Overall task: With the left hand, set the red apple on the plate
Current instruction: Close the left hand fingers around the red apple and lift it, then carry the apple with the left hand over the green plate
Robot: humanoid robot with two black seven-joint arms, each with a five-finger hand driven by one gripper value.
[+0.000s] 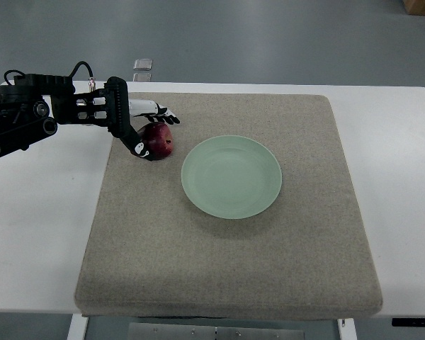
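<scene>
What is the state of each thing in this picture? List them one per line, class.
red apple: on the mat, left of the plate, at the left hand's fingers.
plate: empty, upright on the mat.
left hand: at the apple; grip unclear.
mat: flat on the white table.

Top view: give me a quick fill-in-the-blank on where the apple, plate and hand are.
1. The red apple lies on the grey ____, not on the plate.
2. The green plate holds ____.
3. The left hand is at the apple, which lies to the plate's ____ in the picture.
4. The mat lies on a ____ table.

Missing: mat; nothing; left; white
</scene>
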